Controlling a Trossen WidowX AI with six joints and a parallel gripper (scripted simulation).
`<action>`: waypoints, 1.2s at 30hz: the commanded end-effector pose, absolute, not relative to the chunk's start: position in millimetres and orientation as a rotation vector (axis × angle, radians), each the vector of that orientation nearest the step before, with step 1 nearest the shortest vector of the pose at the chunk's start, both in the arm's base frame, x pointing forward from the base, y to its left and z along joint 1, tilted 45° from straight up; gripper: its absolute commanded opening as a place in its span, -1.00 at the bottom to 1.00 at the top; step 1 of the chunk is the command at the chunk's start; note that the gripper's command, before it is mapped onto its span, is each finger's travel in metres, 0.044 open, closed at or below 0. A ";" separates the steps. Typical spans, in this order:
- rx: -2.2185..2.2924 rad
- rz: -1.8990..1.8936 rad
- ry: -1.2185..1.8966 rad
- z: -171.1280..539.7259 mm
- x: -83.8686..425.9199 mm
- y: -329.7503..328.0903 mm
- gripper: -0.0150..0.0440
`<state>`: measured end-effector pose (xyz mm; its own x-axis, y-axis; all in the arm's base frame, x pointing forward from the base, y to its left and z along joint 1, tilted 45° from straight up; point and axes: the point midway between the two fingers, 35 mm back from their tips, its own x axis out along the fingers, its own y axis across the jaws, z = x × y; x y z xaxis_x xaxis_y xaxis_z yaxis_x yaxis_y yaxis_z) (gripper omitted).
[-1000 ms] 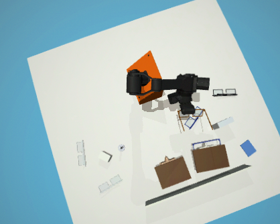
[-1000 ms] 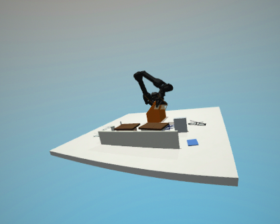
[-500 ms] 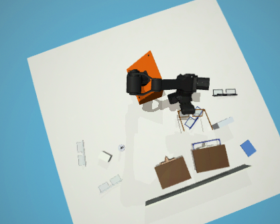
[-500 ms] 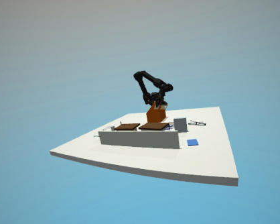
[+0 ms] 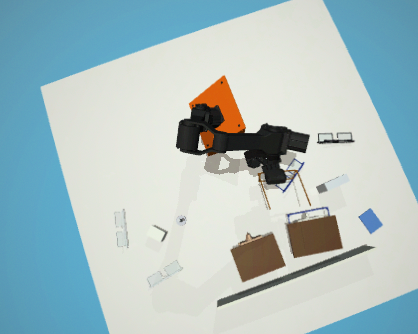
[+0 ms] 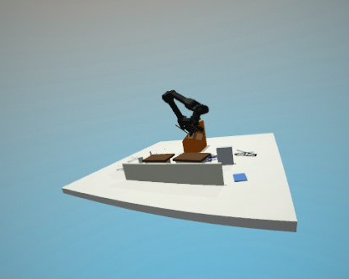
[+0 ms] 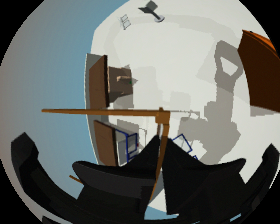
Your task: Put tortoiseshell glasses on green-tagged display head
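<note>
My gripper (image 5: pixel 276 178) (image 7: pixel 159 139) is shut on the tortoiseshell glasses (image 5: pixel 304 188) (image 7: pixel 91 112) at their front frame. They hang in the air, temples pointing towards the heads. In the wrist view one temple stretches left past the fingers. The left head (image 5: pixel 258 257) (image 6: pixel 158 158) (image 7: pixel 99 82) has a bare nose; a small green patch (image 7: pixel 131 81) shows beside it in the wrist view. The right head (image 5: pixel 314 236) (image 6: pixel 192 157) (image 7: pixel 105 142) has blue-framed glasses (image 5: pixel 308 209) (image 7: pixel 127 145) at its face. The held glasses are in front of the right head, short of it.
Other blue glasses (image 5: pixel 300 164) (image 7: pixel 190 145) lie below the gripper. A long wall (image 5: pixel 297 275) (image 6: pixel 173 173) stands behind the heads. A grey block (image 5: pixel 332 183) (image 6: pixel 225 155), black glasses (image 5: pixel 335 141) and a blue card (image 5: pixel 370 221) (image 6: pixel 240 177) are to the right; a white block (image 5: pixel 157 233) is left.
</note>
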<state>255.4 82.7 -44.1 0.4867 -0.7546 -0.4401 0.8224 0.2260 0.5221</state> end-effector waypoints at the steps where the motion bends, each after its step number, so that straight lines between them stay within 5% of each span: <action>1: 0.755 -1.161 0.147 -33.2 263.6 68.2 -0.49; 36: 0.644 -1.516 0.592 43.9 263.4 -66.6 -0.49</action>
